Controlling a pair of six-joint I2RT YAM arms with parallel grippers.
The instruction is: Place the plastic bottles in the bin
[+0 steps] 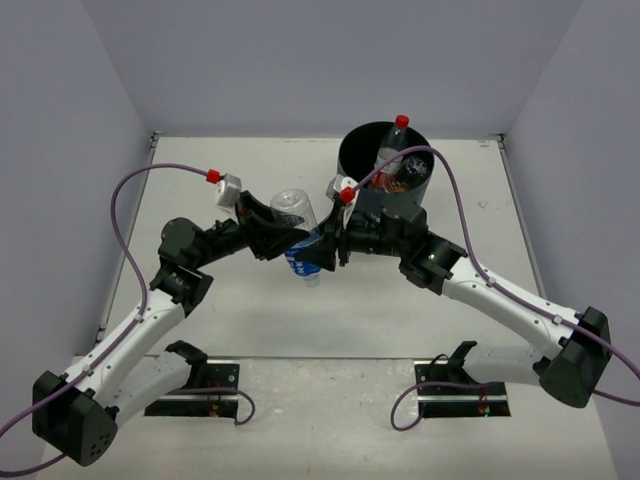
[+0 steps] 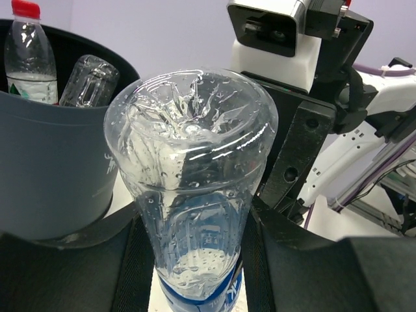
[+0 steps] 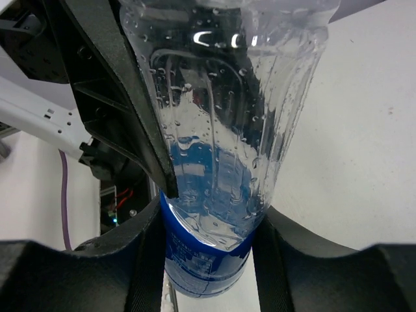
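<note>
The blue-labelled bottle (image 1: 300, 238) hangs above the table just left of the bin (image 1: 400, 208), clear base up. My left gripper (image 1: 276, 232) grips its clear body; in the left wrist view the fingers (image 2: 133, 260) press both sides of the bottle (image 2: 192, 162). My right gripper (image 1: 326, 250) grips its blue label from the other side, and the right wrist view shows the label (image 3: 195, 257) between its pads. The black bin holds a red-capped bottle (image 1: 397, 137), a bottle of orange drink (image 1: 390, 181) and a clear bottle (image 2: 91, 78).
The bin's rim (image 2: 97, 55) is close on the left in the left wrist view. The right arm's wrist camera (image 2: 273, 32) sits just behind the bottle. The left gripper's finger (image 3: 117, 97) crosses the right wrist view. Grey walls enclose the white table (image 1: 250, 330).
</note>
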